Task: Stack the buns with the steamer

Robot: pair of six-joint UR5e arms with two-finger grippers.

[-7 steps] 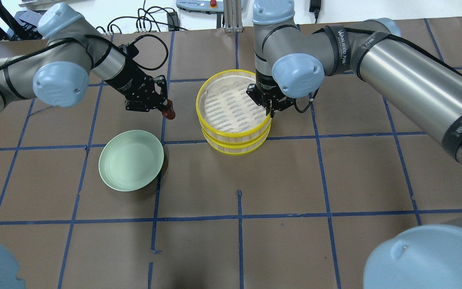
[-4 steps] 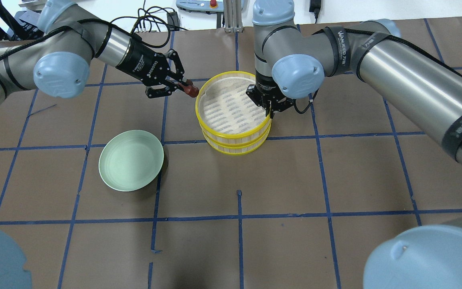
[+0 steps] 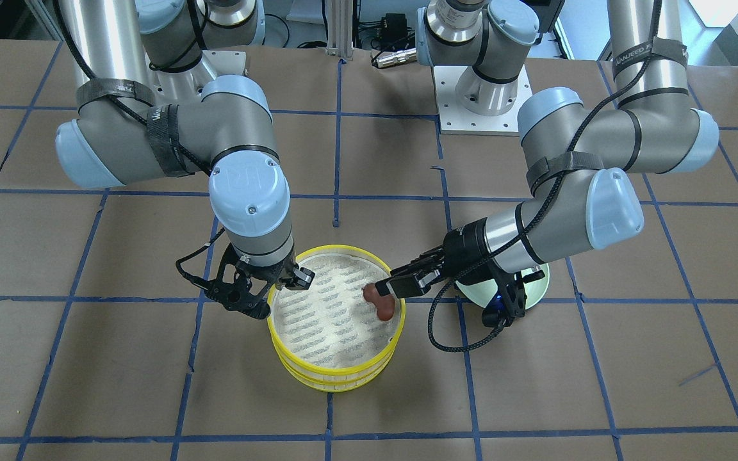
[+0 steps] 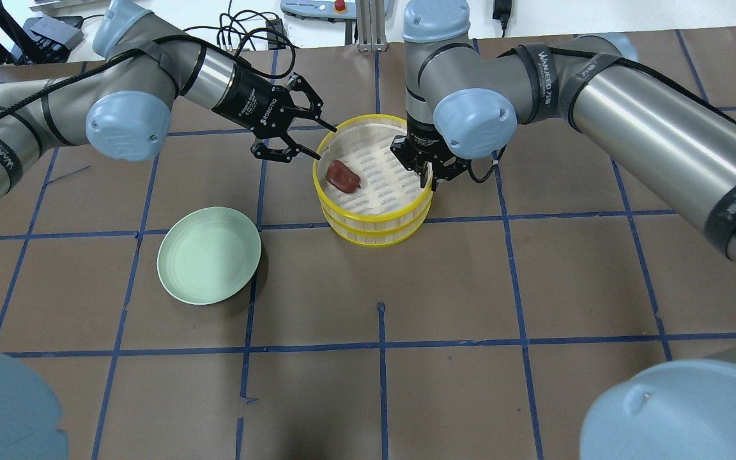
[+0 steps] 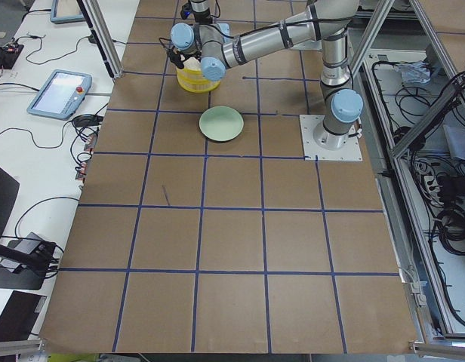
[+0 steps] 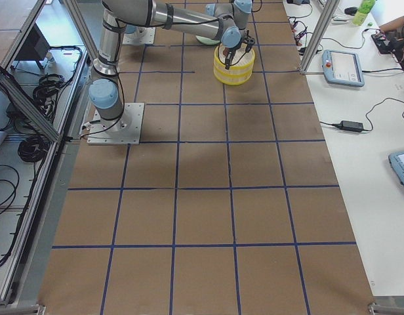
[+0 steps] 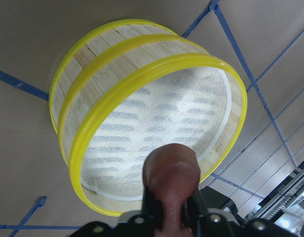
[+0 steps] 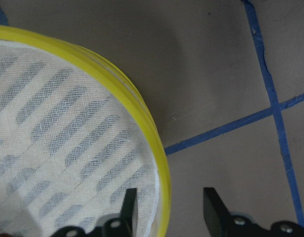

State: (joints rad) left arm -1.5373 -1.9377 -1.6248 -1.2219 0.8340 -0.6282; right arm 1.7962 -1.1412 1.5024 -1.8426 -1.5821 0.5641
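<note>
Bun point(image 4: 342, 176) now just beyond left tool point(image 4: 326, 145).

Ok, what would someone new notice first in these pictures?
The bright yellow steamer mid-table, with a reddish-brown bun inside its top rim, at the tips of the left gripper. Then the right gripper straddling the opposite rim, and a pale green plate nearby.

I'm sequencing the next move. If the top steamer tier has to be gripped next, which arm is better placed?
Right. The right gripper straddles the steamer rim, jaws open, one finger inside, one outside. The left gripper hangs open over the opposite rim, by the reddish-brown bun inside.
</note>
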